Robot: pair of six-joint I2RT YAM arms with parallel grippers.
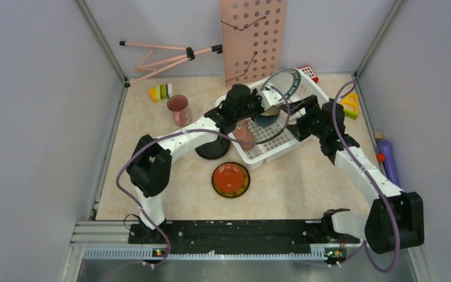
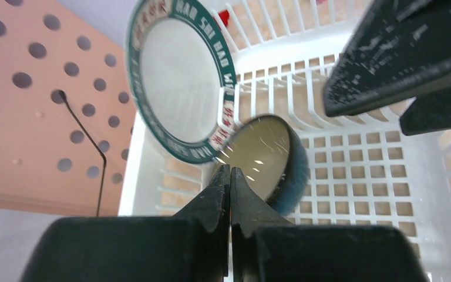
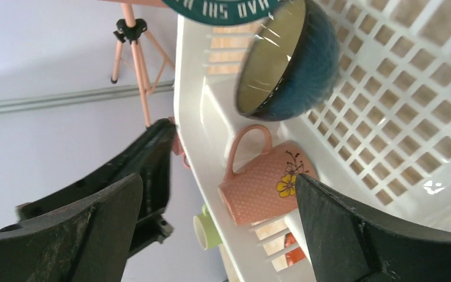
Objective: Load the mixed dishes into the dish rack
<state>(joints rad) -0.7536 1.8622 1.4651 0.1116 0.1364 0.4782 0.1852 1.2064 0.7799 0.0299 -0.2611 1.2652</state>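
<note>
- Dish rack (image 1: 268,154), white slotted plastic basket: on beige table (image 1: 152,176), centre-far.
- Plate (image 2: 179,82), white w/ dark green lettered rim: in rack, far end, standing on edge.
- Bowl (image 3: 282,59), teal-blue outside, pale inside: in rack, tipped on its side, just beside plate.
- Mug (image 3: 264,185), pink dotted w/ yellow flower: in rack, near-left corner.
- Cup (image 1: 177,107), pinkish see-through: on table, left of rack.
- Small plate (image 1: 231,179), red w/ yellowish rim: on table, near side of rack.
- L gripper (image 2: 230,176): over rack, fingers pressed together, nothing btwn; tips close to bowl rim, contact unclear.
- R gripper (image 3: 217,188): over rack's right side, jaws wide apart, holding nothing.
</note>
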